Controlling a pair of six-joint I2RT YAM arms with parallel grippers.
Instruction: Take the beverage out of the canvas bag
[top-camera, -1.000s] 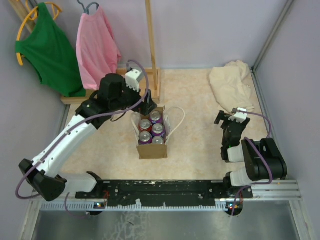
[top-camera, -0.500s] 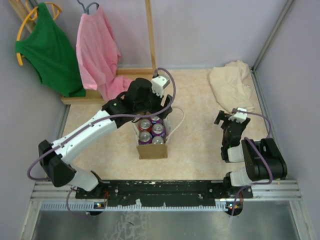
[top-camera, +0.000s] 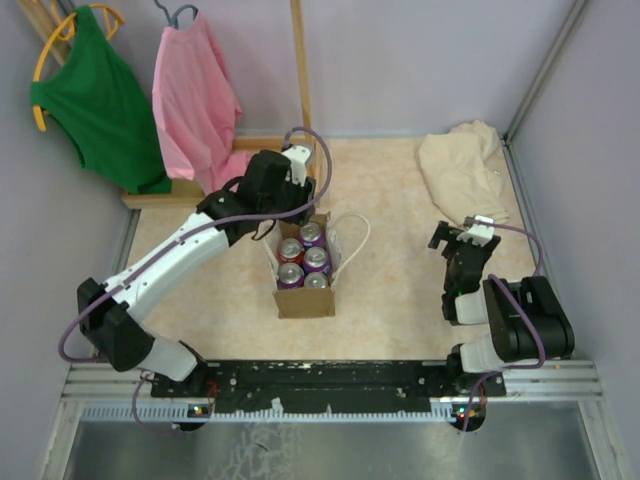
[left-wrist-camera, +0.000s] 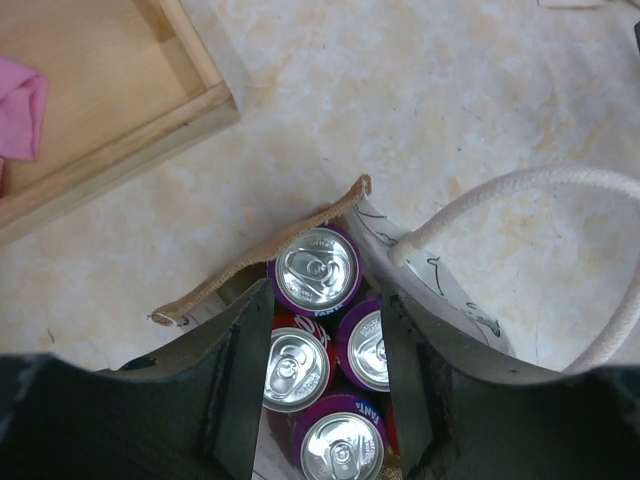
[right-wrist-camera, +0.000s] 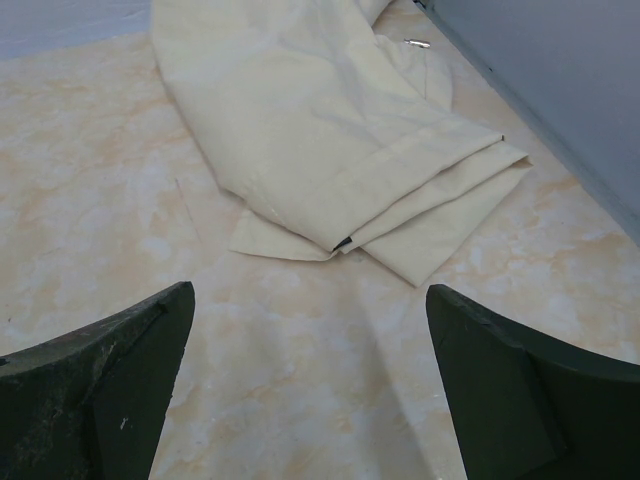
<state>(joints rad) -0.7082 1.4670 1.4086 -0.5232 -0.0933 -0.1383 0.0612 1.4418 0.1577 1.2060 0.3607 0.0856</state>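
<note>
With the right gripper (right-wrist-camera: 308, 295) spread and idle well off to the side, the nearer left gripper (left-wrist-camera: 325, 288) reaches at a slant over the far end of the mid-surface canvas bag (top-camera: 304, 302), above the upright far purple can (left-wrist-camera: 318, 272).

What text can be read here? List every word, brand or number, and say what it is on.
"FANT": cut off, on the far purple can, just under its rim.
"FANT": cut off, on the near purple can, at its rim.
Black marks on the bag inner wall: scribbles, not readable as words.
Top and right wrist views: no readable text.
</note>
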